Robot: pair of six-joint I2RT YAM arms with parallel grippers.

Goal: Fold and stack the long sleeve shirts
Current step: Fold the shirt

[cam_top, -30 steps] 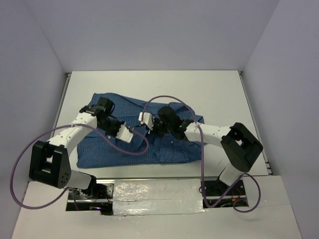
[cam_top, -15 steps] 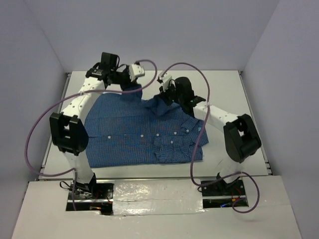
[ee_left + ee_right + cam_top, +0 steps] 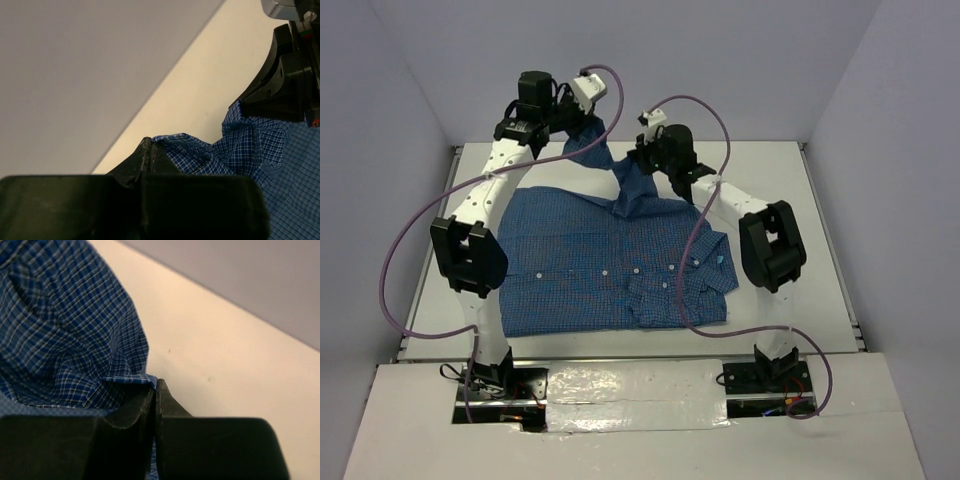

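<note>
**A:** Where's the shirt (image 3: 600, 270) at?

**B:** Lying on the table (image 3: 770, 180), mostly flat and left of centre. The far edge is pulled up off the surface in two peaks.

**A:** And the grippers?

**B:** The left gripper (image 3: 151, 146) is clamped tight on a fold of the cloth at the higher peak. The right gripper (image 3: 155, 385) is pinching the shirt's edge right beside it, near the back wall (image 3: 720, 60).
</note>
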